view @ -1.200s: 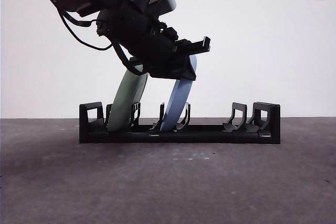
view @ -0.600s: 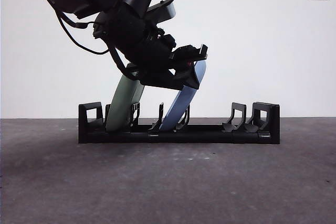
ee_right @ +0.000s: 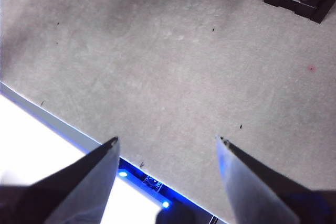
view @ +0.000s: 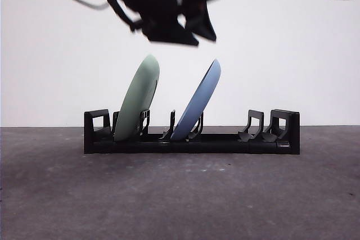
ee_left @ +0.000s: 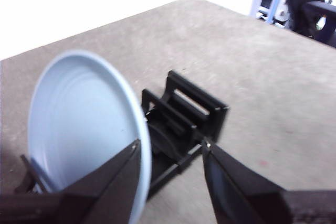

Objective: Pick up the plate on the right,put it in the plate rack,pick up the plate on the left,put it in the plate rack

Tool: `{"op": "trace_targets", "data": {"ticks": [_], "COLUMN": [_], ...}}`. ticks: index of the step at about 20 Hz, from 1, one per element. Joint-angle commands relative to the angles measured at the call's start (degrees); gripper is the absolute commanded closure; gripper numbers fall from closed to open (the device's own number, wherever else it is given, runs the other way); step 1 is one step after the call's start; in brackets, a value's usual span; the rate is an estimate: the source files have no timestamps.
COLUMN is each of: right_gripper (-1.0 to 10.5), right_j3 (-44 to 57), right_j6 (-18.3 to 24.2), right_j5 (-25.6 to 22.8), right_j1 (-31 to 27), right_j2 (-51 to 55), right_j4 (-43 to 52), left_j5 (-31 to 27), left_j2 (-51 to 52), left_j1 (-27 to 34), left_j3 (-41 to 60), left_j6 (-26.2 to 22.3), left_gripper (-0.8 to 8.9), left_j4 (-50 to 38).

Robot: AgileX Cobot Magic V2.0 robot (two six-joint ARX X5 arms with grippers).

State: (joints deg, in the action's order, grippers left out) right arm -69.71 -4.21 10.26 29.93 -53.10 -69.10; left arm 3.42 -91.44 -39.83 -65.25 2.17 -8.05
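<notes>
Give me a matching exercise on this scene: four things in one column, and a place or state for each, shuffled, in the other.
Things:
1. pale green round plate
2. light blue round plate
3. left pincer
4. long low black plastic plate rack

Places or states:
A. open, holding nothing, in the air above the plates
B. leaning in a slot near the rack's middle
C. lying on the grey table, its right-hand slots unfilled
D. leaning in a slot by the rack's left end

Pairs: 1-D, 2-B, 3-A, 4-C
</notes>
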Motion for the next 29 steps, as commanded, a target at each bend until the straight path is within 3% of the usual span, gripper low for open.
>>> {"op": "trace_targets", "data": {"ticks": [1,7,13,20,29], "right_gripper": [6.3,6.3,6.3,6.3,6.4], "right_j3": [0.5,0.5,0.5,0.5,0.5], "right_j6": [1.6,3.9,4.4,4.4,4.4], "right_j5": [-0.2,0.4,0.9,0.9,0.9], "right_j1": [0.1,0.1,0.1,0.1,0.1], "right_j2": [0.1,0.1,0.1,0.1,0.1], "right_j4": [0.4,0.5,0.6,0.5,0.5], "left_j5": [0.1,0.1,0.0,0.0,0.0], "left_j2": [7.0,29.6,45.9,49.4,46.6], "left_j1": [-1.1,-2.8,-3.1,-3.1,-3.1], "left_j3": [0.1,0.1,0.1,0.1,0.1], "left_j6": [0.2,0.2,0.4,0.4,0.4], "left_gripper": [6.16,6.25,6.25,6.25,6.29], "left_j4": [7.7,32.0,46.9,53.0,53.7]}}
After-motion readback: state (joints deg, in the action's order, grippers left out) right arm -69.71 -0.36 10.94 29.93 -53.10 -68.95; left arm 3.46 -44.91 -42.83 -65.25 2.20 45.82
